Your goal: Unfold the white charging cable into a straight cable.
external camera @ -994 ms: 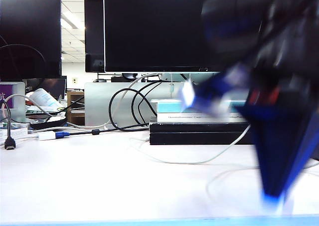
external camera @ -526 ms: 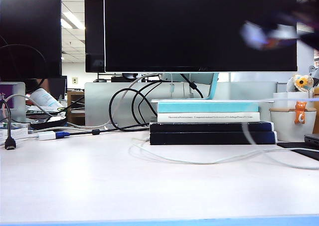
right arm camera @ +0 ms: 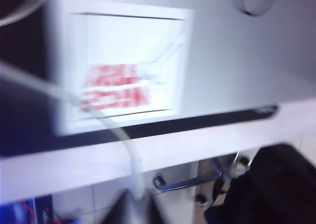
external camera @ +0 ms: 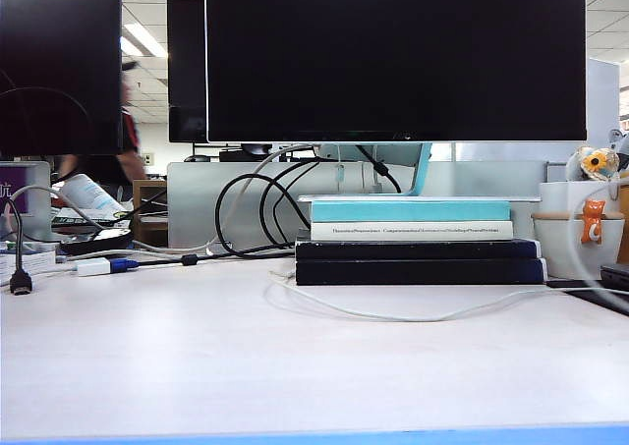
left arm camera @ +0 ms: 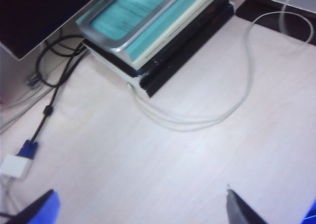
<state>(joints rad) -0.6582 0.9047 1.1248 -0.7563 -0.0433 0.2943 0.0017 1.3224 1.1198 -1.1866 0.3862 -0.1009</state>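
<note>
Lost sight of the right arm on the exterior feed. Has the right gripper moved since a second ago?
Yes. It stood low over the table, in front of the book stack, then swung up and right out of the exterior view; the right gripper still pinches the white charging cable.

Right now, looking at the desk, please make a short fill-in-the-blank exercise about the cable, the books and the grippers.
1. The white charging cable lies in a loose curve in front of the stack of ____.
2. The monitor stand rests on top of the ____ book.
3. The jaws of the left gripper stand wide ____ above the table.
4. The right gripper has the end of the white ____ between its fingers.

Missing words: books; turquoise; open; cable
</note>
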